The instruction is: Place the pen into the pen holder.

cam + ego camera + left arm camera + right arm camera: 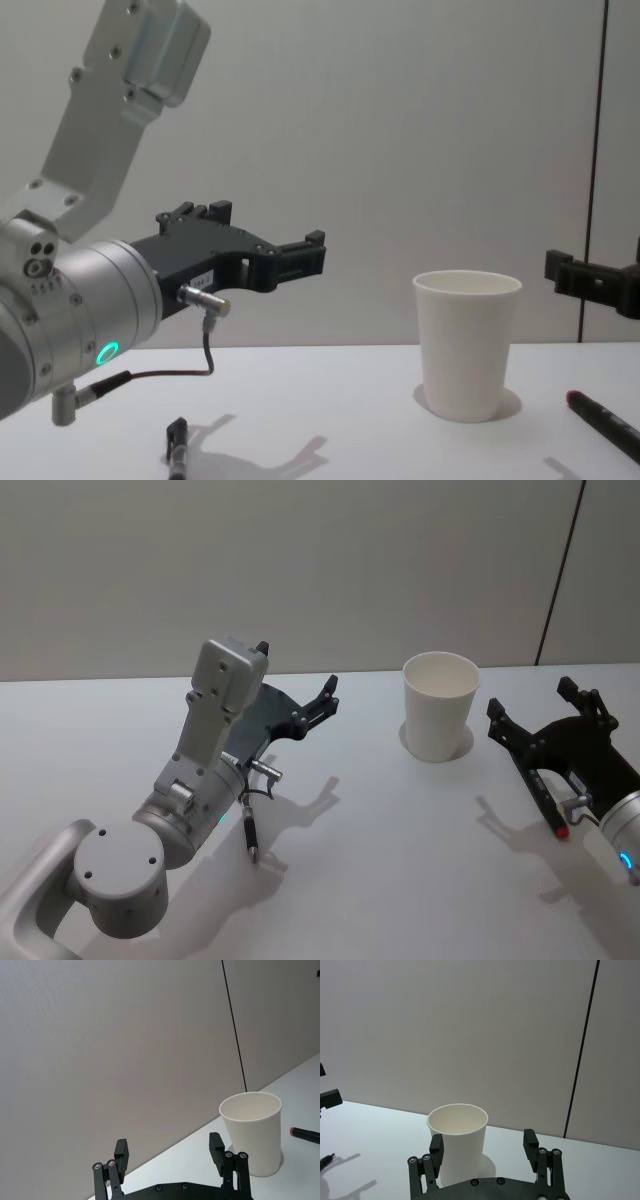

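The pen holder [438, 705] is a white paper cup standing upright at the table's back middle, also seen as the cup [465, 345] and the cup [252, 1132]. A black pen [249, 835] lies on the table under my left arm, and its end [177, 440] shows low in the chest view. A second dark pen with a red end [552, 818] lies right of the cup, below my right gripper. My left gripper [297, 670] hovers open and empty left of the cup. My right gripper [531, 702] is open and empty right of it, aimed at the cup [457, 1135].
The white table [400, 880] runs back to a plain grey wall with a dark vertical seam [560, 570]. A thin cable [205, 345] hangs from my left wrist above the black pen.
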Motion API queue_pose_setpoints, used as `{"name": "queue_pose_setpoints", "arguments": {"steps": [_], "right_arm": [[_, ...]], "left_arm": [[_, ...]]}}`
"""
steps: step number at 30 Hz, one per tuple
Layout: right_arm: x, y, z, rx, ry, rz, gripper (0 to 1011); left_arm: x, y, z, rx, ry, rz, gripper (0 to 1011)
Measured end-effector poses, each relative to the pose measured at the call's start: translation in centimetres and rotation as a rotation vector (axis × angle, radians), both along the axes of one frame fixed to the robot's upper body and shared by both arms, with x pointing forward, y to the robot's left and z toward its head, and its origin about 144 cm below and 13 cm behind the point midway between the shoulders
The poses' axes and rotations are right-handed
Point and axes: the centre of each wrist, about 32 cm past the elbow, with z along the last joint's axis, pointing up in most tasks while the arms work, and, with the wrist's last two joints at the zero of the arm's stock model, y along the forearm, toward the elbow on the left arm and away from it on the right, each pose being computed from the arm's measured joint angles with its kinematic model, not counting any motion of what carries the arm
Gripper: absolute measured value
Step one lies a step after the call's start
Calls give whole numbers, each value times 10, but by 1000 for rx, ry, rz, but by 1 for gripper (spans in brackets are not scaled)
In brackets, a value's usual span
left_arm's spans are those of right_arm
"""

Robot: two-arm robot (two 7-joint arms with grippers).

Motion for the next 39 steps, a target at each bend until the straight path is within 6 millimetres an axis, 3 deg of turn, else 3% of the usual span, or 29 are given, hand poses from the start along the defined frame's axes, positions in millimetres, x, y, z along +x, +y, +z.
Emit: {"name": "queue_pose_setpoints", "arguments": {"steps": [39], "right_arm": [[-2, -6, -1, 1, 2, 5, 1001]], "left_arm": [[0, 0, 0, 0, 0, 0, 1001]]}}
